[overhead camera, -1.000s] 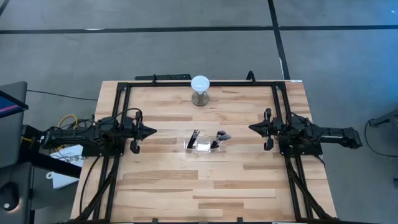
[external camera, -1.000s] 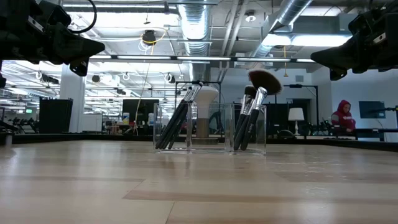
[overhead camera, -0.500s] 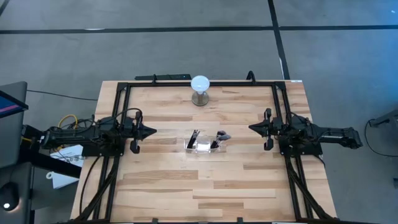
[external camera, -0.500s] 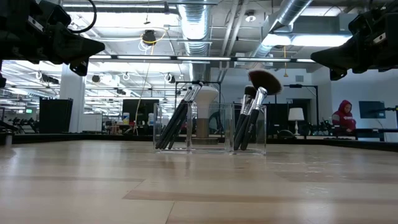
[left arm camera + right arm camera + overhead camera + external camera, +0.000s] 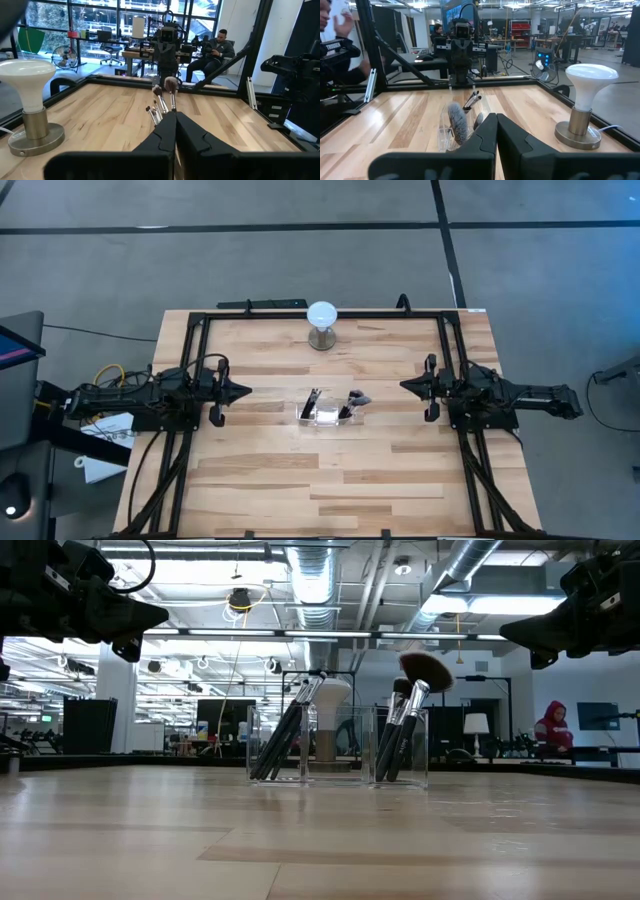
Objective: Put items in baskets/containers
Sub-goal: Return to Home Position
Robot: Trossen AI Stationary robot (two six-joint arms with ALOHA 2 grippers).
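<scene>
Your left gripper (image 5: 244, 391) hangs over the left side of the light wooden bench (image 5: 280, 480), fingers pressed together on nothing. At mid-bench, with bare wood all round, the small clear rectangular holder (image 5: 328, 416) carries the slim dark-handled makeup brushes (image 5: 283, 738) in two leaning bunches; its walls barely show from above. Your right gripper (image 5: 404, 386) hangs over the right side, fingers likewise closed.

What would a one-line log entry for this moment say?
left gripper: shut, empty, raised at table's left | right gripper: shut, empty, raised at table's right | brushes: leaning in clear holder, mid-table
</scene>
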